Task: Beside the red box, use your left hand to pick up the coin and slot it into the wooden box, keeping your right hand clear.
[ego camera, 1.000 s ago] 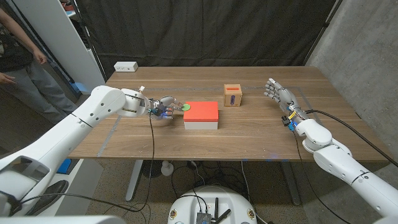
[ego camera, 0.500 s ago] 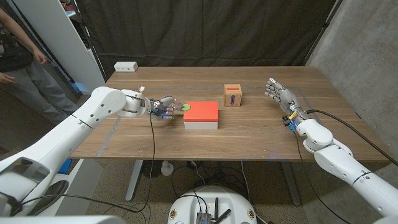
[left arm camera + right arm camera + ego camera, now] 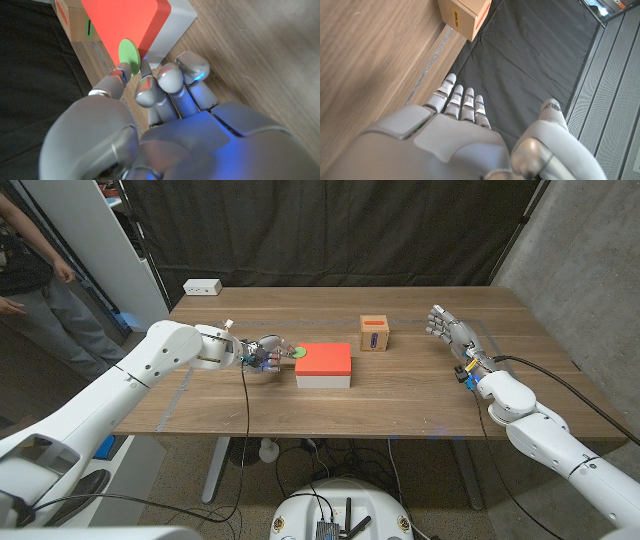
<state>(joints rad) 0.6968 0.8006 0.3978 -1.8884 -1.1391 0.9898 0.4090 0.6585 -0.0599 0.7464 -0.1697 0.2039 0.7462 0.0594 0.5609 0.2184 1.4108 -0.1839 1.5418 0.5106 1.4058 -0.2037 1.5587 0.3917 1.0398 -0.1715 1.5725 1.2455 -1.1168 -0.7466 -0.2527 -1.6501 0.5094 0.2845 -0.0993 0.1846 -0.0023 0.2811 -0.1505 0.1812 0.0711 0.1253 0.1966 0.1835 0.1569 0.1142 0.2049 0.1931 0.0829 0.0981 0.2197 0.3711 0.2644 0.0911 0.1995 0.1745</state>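
Coin (image 3: 297, 353), green and small, lies just left of frame centre, against the red box (image 3: 324, 360). Largest is the table (image 3: 400, 395); then that red box; then the wooden box (image 3: 374, 333) upper centre-right. Left hand (image 3: 262, 353) has curled fingertips (image 3: 148, 85) at the coin; grip unclear. Right hand (image 3: 449, 328), far right, is spread, holding nothing.
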